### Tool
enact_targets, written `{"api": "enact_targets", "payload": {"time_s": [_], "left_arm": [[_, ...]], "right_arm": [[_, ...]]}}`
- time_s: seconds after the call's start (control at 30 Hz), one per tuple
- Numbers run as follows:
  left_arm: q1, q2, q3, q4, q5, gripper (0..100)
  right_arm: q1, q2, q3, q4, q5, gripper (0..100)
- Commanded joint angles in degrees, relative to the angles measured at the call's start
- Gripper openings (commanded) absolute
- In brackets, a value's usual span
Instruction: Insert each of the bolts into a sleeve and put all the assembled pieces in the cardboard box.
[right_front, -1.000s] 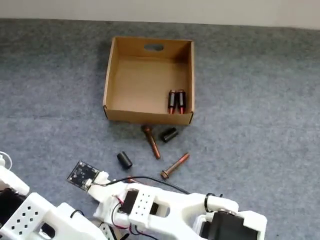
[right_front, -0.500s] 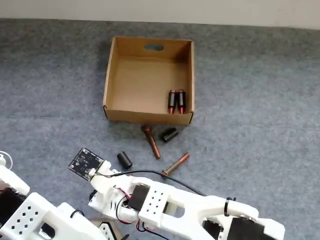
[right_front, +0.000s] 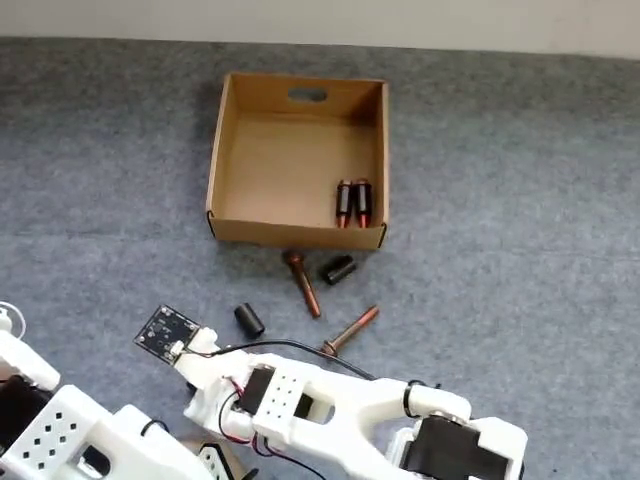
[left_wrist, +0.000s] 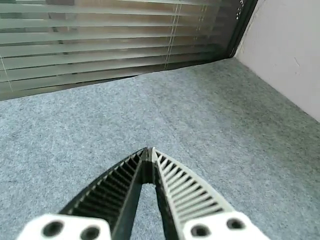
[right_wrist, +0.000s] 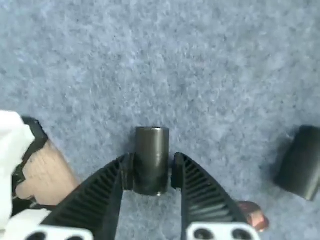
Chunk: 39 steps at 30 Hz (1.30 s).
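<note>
Sleeve (right_wrist: 151, 160) pickup is your step: it rests on the surface (right_wrist: 225, 60) outside the cardboard box (right_front: 295, 233), between the open fingers of your right hand (right_wrist: 151, 172), so next pinch it, lift it and align its bore with a bolt (right_front: 350, 331)

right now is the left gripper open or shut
Shut: the left gripper has its two sides meeting at the tips, with nothing held between them.

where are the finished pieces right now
High view: the two assembled pieces lie side by side inside the box, in its near right corner, by the right wall.
</note>
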Motion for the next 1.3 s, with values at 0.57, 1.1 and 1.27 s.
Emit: {"api": "enact_targets", "payload": {"time_s": [0.57, 1.1, 1.27], "left_arm": [[2.51, -1.01, -2.51, 4.13, -0.09, 2], [41.71, -0.48, 14.46, 11.96, -17.93, 2], [46.37, -0.48, 20.0, 10.9, -17.76, 2]], "right_arm": [[20.35, -35.03, -1.8, 19.74, 1.67, 0.5], [65.89, -51.56, 14.02, 37.76, 12.75, 0.5], [68.26, -49.45, 15.96, 37.67, 12.75, 0.5]]}}
